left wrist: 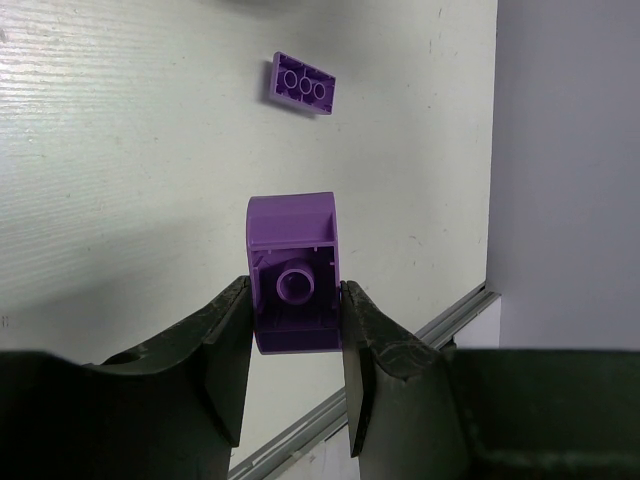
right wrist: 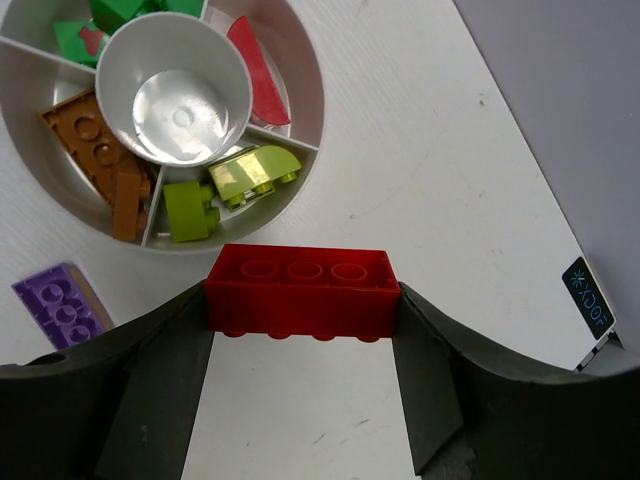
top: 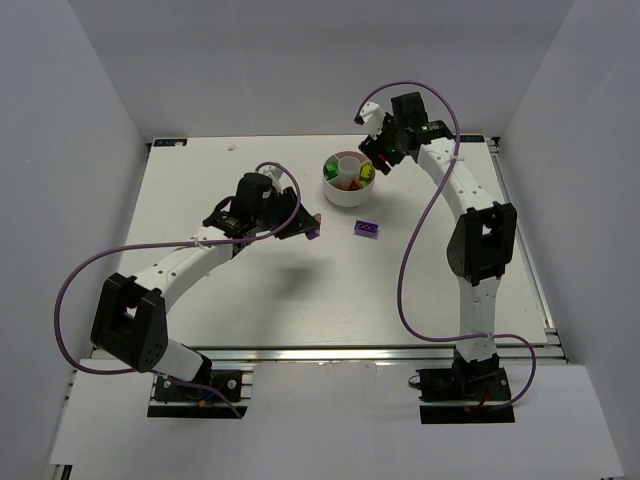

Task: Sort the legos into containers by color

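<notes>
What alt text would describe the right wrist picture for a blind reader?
The right gripper clamps a red rectangular plastic brick near a round white divided dish holding orange, green, yellow-green and red pieces. A flat purple brick lies beside the dish.

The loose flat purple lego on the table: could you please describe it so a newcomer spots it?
Find the round white compartmented dish on the white table. Just in front of it, nearer the arms, lies a flat purple studded plastic brick. Unlike the chunkier purple brick in the left gripper, it lies free.
</notes>
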